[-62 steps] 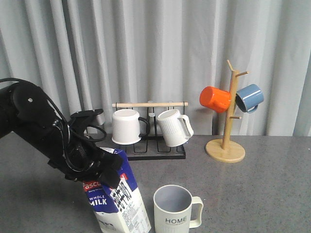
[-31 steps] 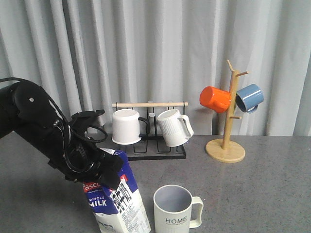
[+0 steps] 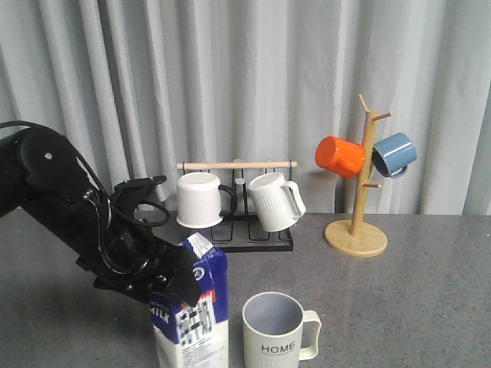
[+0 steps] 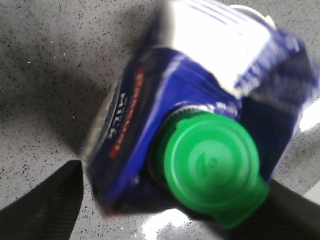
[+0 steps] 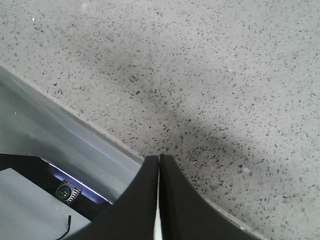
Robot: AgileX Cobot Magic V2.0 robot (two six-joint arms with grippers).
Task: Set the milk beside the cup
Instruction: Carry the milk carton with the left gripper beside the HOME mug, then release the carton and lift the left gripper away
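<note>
Nearest to us the milk (image 3: 192, 314) stands almost upright on the grey surface (image 3: 414, 307), just left of the cup (image 3: 275, 331) and close beside it; whether they touch we cannot tell. The left tool (image 3: 170, 277) is opening to let go of the milk at its upper part, and in the left wrist view the green cap (image 4: 212, 162) shows between the dark fingers (image 4: 45, 202), though blurred. The cup has its handle to the right and the word HOME facing us. In its own wrist view the right tool (image 5: 159, 200) is closed with nothing between the fingers. Farther back we see a black rack (image 3: 245, 230) with two white mugs (image 3: 198, 199), and to the right a wooden tree (image 3: 360, 192) carrying an orange mug (image 3: 339, 157) and a blue mug (image 3: 394, 155).
</note>
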